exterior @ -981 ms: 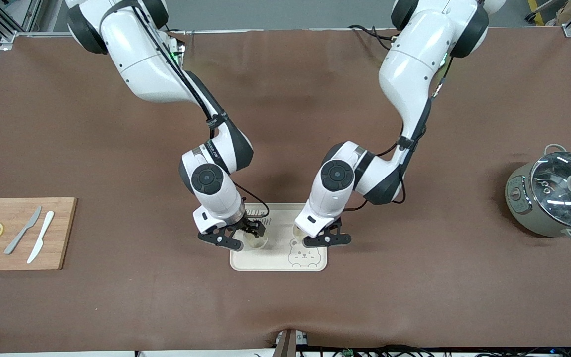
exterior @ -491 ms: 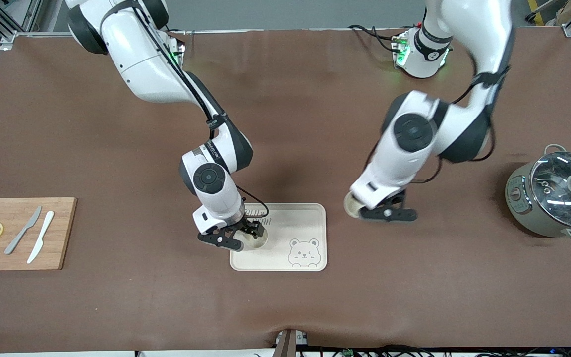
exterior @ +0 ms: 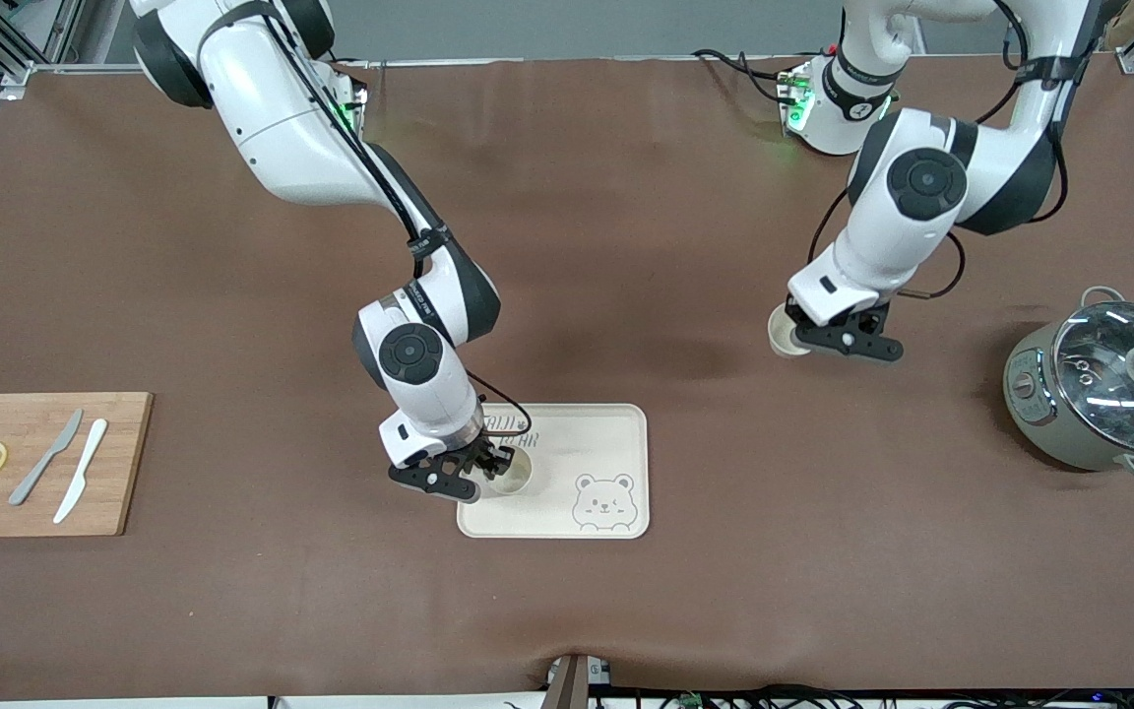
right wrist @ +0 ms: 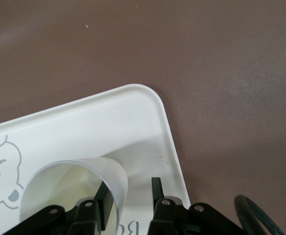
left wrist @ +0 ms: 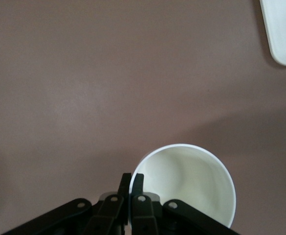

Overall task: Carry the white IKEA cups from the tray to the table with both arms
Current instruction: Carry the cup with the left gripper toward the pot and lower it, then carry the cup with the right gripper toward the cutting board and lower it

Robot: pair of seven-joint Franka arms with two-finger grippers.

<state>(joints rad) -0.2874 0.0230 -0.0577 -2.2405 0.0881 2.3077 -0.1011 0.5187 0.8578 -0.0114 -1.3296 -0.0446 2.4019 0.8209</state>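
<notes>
One white cup [exterior: 510, 471] stands upright on the bear tray [exterior: 616, 433], at the tray's side toward the right arm's end. My right gripper [exterior: 490, 469] is open astride its rim. In the right wrist view one finger [right wrist: 102, 196] is inside the cup [right wrist: 69, 188] and the other finger [right wrist: 156, 188] stands outside, with a gap to the wall. My left gripper [exterior: 803, 333] is shut on the rim of the second white cup [exterior: 782, 333], over the brown table cover between the tray and the pot. The left wrist view shows its fingers [left wrist: 138, 183] pinching that cup [left wrist: 191, 186].
A grey-green pot with a glass lid [exterior: 1108, 389] stands at the left arm's end. A wooden board [exterior: 40, 463] with two knives and lemon slices lies at the right arm's end. One tray corner [left wrist: 284, 34] shows in the left wrist view.
My left arm has carried its cup off the tray, away from the front camera and toward the left arm's end. The right gripper has stayed at its cup on the tray.
</notes>
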